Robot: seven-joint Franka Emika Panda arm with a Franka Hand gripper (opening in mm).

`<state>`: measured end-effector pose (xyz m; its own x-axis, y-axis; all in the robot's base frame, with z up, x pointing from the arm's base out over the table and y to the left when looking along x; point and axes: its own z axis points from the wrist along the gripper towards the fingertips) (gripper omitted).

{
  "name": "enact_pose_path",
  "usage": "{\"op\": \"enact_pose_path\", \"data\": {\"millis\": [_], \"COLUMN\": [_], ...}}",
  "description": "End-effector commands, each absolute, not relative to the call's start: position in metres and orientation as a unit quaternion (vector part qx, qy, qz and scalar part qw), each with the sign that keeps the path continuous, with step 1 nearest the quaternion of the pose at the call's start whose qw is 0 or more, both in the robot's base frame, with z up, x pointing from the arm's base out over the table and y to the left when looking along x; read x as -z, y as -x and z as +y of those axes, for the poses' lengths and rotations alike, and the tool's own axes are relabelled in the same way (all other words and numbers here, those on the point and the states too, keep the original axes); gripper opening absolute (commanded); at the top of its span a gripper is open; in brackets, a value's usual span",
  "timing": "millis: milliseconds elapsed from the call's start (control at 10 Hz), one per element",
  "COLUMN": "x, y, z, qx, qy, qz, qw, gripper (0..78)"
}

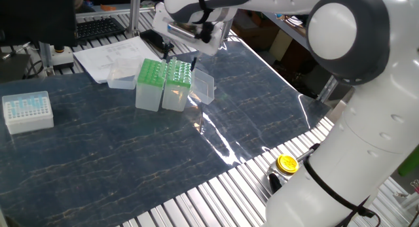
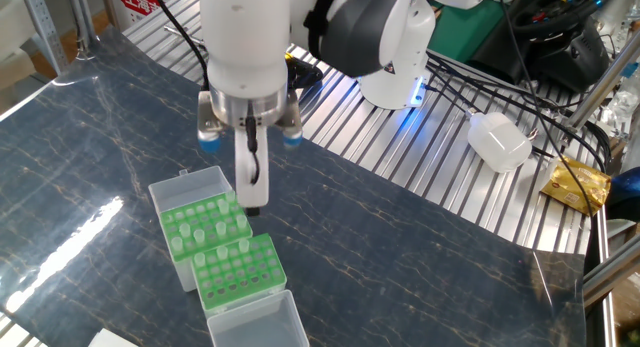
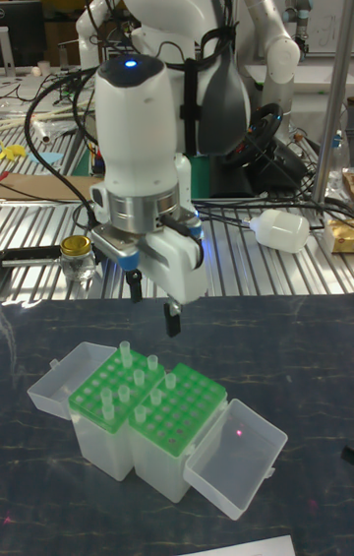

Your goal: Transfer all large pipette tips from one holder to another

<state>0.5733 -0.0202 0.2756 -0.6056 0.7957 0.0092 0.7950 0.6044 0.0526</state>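
Two green racks stand side by side in clear boxes with their lids folded open. The rack nearer the robot (image 3: 110, 391) (image 2: 203, 225) carries several large pipette tips (image 3: 126, 352) (image 2: 198, 233) standing upright. Its neighbour (image 3: 179, 415) (image 2: 240, 273) (image 1: 178, 72) shows only a few tips along the shared edge. My gripper (image 3: 153, 306) (image 1: 181, 59) (image 2: 250, 201) hangs open just above the robot-side edge of the racks. Its fingers (image 3: 172, 319) point down with nothing between them, and they touch no tip.
A white box of pale-blue tips (image 1: 27, 111) sits at the mat's left. Papers (image 1: 112, 57) and a keyboard (image 1: 98, 27) lie behind the racks. A yellow-capped jar (image 1: 287, 163) and a white bottle (image 2: 500, 139) rest on the slatted table beside the robot base.
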Motion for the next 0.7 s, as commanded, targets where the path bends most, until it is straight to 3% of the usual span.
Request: {"op": "enact_pose_path", "data": {"millis": [100,700], "x": [-0.265,-0.259], "y": [-0.605,-0.616], "z": [0.007,0.008], "qx": [-0.037,-0.035], "qy": [-0.548,-0.578], "qz": [0.836,0.815], "qw": [0.009,0.019], "gripper": [77.3,77.3]}}
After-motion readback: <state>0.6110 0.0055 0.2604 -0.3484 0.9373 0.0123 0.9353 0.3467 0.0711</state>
